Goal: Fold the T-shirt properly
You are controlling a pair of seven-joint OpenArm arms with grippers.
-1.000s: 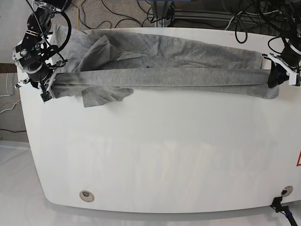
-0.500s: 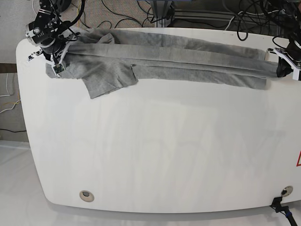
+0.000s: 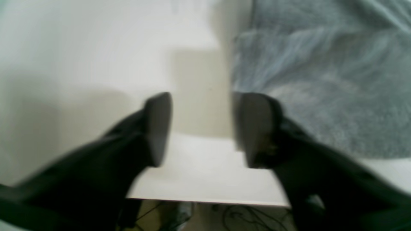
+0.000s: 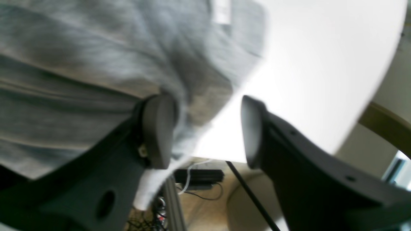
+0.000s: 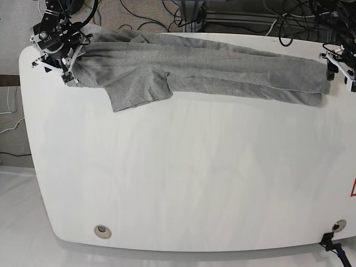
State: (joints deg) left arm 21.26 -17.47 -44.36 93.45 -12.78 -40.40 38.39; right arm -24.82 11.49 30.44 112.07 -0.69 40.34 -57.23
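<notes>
White table (image 5: pixel 183 183), rounded corners, cables on floor behind far edge. Far left: right gripper (image 4: pixel 205 131) jaws apart, one pad against cloth, nothing pinched. T-shirt (image 5: pixel 211 69) lies as long grey band along far edge, sleeve flap sticking out near-left (looks like 1st lengthwise fold done; cross folds still to do, I'd judge). Far right: left gripper (image 3: pixel 200 128) open, empty, just beside shirt end.

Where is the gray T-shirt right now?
In the base view the gray T-shirt lies stretched along the table's far edge, between the right gripper at that view's left and the left gripper at its right.
</notes>
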